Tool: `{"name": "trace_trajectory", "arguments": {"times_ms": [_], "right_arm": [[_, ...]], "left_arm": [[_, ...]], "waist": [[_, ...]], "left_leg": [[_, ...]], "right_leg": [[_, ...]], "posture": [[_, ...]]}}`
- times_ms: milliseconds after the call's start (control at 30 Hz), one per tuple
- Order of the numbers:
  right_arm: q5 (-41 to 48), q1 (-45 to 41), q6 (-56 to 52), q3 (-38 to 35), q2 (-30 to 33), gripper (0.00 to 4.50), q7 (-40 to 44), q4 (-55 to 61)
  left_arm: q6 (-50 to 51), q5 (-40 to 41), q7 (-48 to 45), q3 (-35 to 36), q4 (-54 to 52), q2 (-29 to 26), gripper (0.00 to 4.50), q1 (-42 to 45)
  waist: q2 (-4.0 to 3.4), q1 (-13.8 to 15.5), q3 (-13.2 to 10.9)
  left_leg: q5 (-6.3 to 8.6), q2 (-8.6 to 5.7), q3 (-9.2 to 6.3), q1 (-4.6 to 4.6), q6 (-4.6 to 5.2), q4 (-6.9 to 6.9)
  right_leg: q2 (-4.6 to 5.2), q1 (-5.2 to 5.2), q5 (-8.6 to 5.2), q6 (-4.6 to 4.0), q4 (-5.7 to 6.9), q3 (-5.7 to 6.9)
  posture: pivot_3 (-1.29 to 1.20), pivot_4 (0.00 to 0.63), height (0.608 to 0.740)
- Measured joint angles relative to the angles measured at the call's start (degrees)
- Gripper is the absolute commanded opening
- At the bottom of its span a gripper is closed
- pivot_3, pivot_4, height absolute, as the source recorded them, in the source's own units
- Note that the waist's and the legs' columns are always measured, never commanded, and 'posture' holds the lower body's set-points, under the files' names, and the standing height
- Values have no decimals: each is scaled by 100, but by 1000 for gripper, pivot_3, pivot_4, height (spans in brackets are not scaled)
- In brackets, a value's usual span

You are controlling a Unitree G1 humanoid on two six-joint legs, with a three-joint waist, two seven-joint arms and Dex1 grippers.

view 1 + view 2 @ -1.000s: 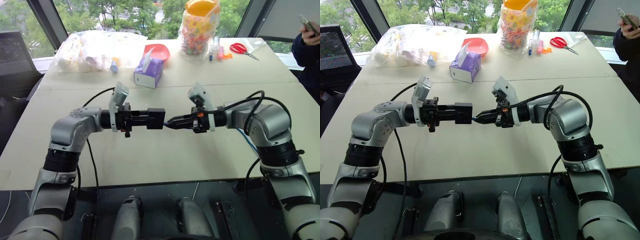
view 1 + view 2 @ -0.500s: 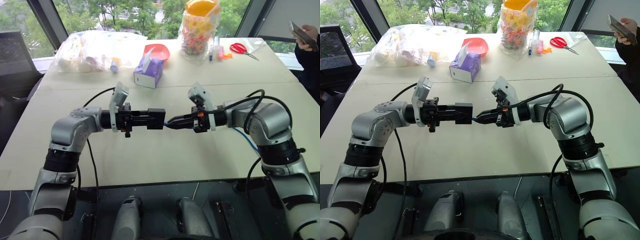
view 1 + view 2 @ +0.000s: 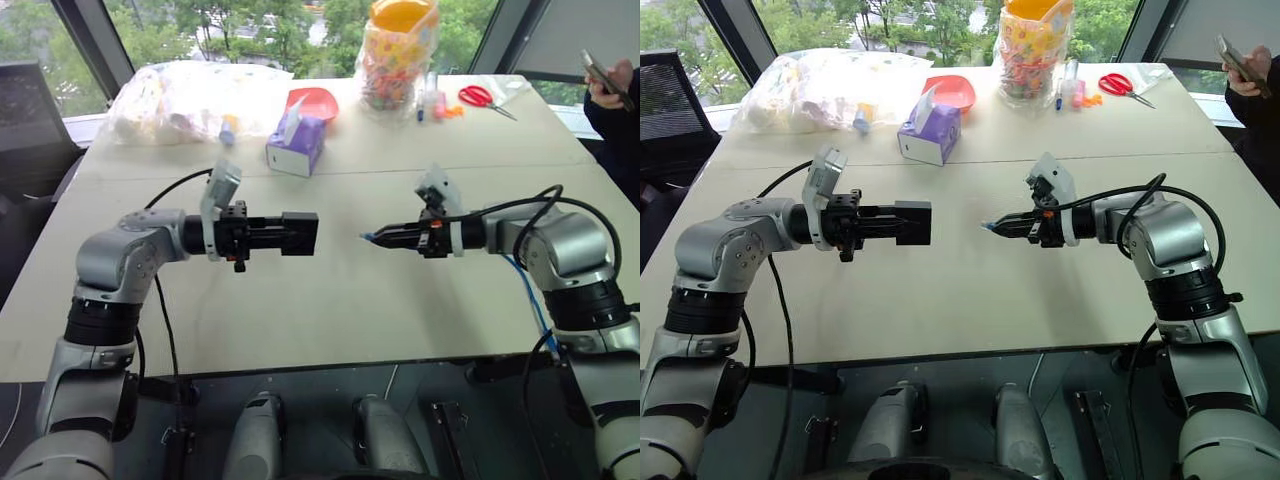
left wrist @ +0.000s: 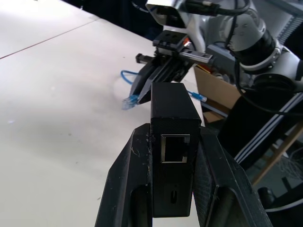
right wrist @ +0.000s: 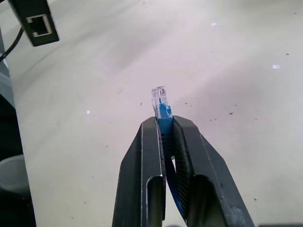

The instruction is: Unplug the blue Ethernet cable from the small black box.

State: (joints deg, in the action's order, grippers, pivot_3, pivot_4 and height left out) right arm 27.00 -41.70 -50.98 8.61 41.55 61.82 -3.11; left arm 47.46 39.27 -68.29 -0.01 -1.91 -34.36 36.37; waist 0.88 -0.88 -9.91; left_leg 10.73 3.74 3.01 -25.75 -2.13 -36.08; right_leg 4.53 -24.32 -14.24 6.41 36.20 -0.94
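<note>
Small black box [image 4: 173,137] – matt plastic; blue Ethernet cable [image 5: 162,108] plug – clear plastic.

Your left gripper [image 3: 300,233] holds the small black box [image 3: 299,233] left of centre above the table [image 3: 330,310]; the blue Ethernet cable [image 3: 371,238] plug sits well right, apart, in your right gripper [image 3: 378,238].

Both arms are raised over the table, bent inward, wrists turned toward each other. The left gripper [image 3: 300,233] points level to the right, clamped on the box [image 4: 173,149]. The right gripper [image 3: 375,238] points left, slightly down, pinching the cable [image 5: 164,111]. The grippers are apart.
</note>
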Motion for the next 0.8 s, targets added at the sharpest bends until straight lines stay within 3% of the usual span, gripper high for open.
{"name": "trace_trajectory", "arguments": {"times_ms": [133, 367, 400, 433, 533, 633, 667, 800], "right_arm": [[-351, -40, 601, -93, -72, 41, -295, -519], [-1596, -931, 2095, -172, -876, 41, -2157, -2966], [-1693, -1044, 2179, -223, -950, 845, -2356, -3234], [-1779, -1120, 2267, -262, -986, 1059, -2532, -3466], [-1883, -1213, 2350, -378, -1167, 2629, -2788, -3791], [-1889, -1213, 2279, -563, -1274, 4127, -3046, -3822], [-1885, -1203, 2197, -635, -1280, 4456, -3137, -3760], [-1711, -865, 1641, -1025, -1245, 4456, -3338, -2789]], "left_arm": [[108, 24, 204, 2, -126, 21, 494, 2], [-248, -312, 900, -138, -55, 561, 494, 22], [-416, -431, 1003, -156, -10, 658, 494, 6], [-680, -633, 1137, -208, 66, 776, 494, -9], [-1801, -1486, 1542, -553, 531, 1068, 494, -59], [-2443, -1837, 1694, -707, 997, 1424, 494, -121], [-2644, -1923, 1734, -749, 1177, 1550, 494, -123], [-3356, -2207, 1872, -764, 2002, 1872, 494, -34]], "waist": [[0, 9, 0], [-1, 14, -1], [-1, 16, -1], [0, 25, -1], [-1, 20, 0], [-4, 19, -2], [-4, 25, -2], [-5, 38, -2]], "left_leg": [[0, -1, 1, 0, 0, -4], [-1, -2, 3, -3, 0, -4], [-1, -2, 2, -4, 0, -4], [-1, -2, 2, -7, 0, -1], [0, -3, 4, -6, 2, 4], [0, -2, 5, -9, 2, 4], [0, -3, 5, -9, 2, 3], [1, -2, 4, -10, 2, 3]], "right_leg": [[0, 1, 0, 1, 0, -1], [0, 1, 4, 6, 0, -2], [0, 1, 7, 12, 0, -2], [0, 1, 11, 20, 0, -1], [0, 1, 13, 23, -2, -1], [0, -2, 14, 25, -1, 0], [0, -2, 14, 25, 0, -1], [0, -2, 14, 26, 0, 0]], "posture": [[0, 150, 735], [0, 150, 735], [0, 150, 735], [0, 150, 735], [0, 150, 735], [0, 150, 735], [0, 150, 735], [0, 150, 735]]}}
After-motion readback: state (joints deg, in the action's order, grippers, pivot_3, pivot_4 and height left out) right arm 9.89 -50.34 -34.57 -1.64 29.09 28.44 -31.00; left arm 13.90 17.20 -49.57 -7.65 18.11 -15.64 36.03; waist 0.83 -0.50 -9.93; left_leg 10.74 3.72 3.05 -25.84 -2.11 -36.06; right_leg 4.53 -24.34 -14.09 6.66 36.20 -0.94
